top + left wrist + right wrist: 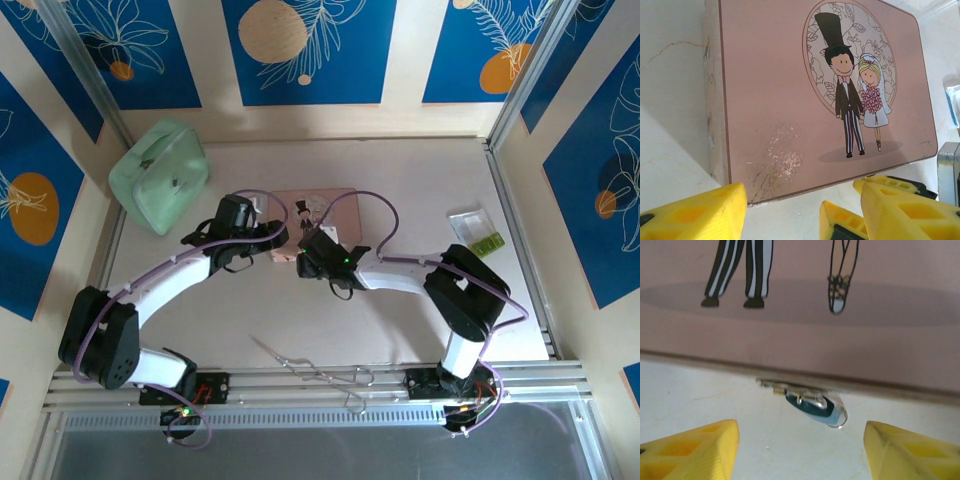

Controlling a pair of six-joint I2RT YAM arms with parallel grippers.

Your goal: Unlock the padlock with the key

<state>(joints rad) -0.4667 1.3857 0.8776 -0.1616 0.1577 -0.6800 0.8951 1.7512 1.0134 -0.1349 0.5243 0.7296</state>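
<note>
- Blue padlock (pixel 816 409) hangs from the hasp (pixel 790 385) on the near wall of the box (pixel 800 340). Its body sits low and seems to rest on the table (pixel 700 400).
- Right gripper (pixel 800 432): jaws wide apart with nothing in them, and the padlock is centred just beyond the gap. Looks lined up to take the lock body.
- Left gripper (pixel 801 196): jaws also spread, nothing gripped. It sits at the same near edge of the box, further left, probably there to steady the box or the lock.
- Box lies flat mid-table with the picture lid up and the lock side facing the arms, so both can reach the hasp.
- Key: cannot tell where it is. It needs locating before anything can turn.
- Right wrist view gives the padlock and hasp close up. From the top, the two wrists cover that spot.
- Left wrist view adds the full lid, scuffs near its near-left corner, and extra yellow fingertips (pixel 840 225) low right, likely the other arm's.
- Top view adds the layout: forceps (pixel 310 368) at the table's near edge, green pouch (pixel 160 175) at the far-left corner.
</note>
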